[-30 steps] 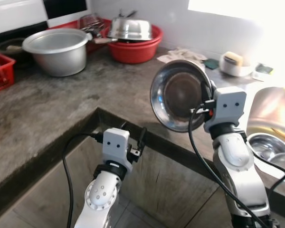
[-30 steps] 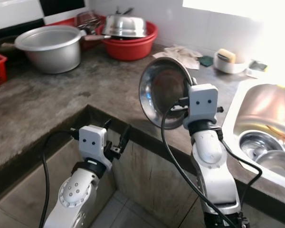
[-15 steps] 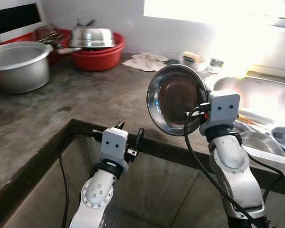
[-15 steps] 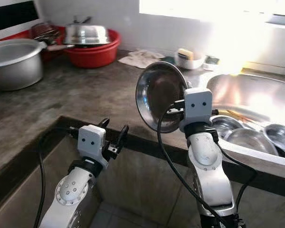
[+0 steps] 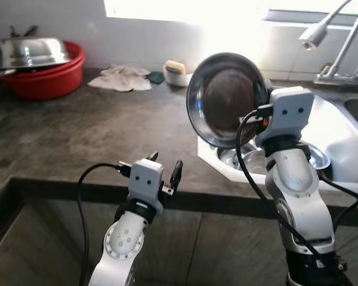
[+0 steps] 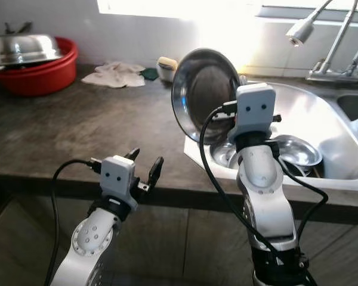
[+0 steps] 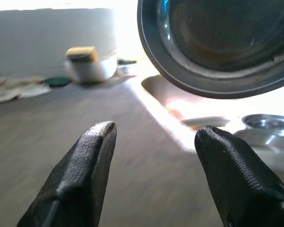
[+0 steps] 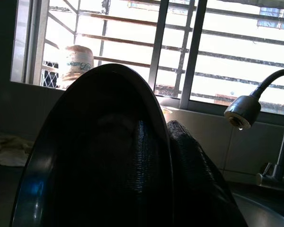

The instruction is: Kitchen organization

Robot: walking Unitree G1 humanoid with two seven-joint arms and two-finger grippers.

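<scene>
My right gripper (image 5: 259, 102) is shut on the rim of a round steel plate (image 5: 224, 98), held upright and edge-up above the counter's front, next to the sink (image 5: 340, 134). The right wrist view shows the plate (image 8: 94, 161) dark against the window, with one finger (image 8: 199, 175) pressed behind it. My left gripper (image 5: 165, 168) stands open and empty low at the counter's front edge; its fingers (image 7: 85, 161) point across the counter towards the plate (image 7: 217, 47) above.
Steel bowls (image 6: 298, 149) lie in the sink under a tap (image 5: 313, 36). On the grey counter (image 5: 77, 131) stand a red basin (image 5: 45, 80) with a steel lid, a crumpled cloth (image 5: 119, 77) and a white soap dish (image 5: 176, 71).
The camera has swung to the right: the big pot and red crate left the picture, and the sink and tap came in. The plate stays in my right gripper; the left stays open.
</scene>
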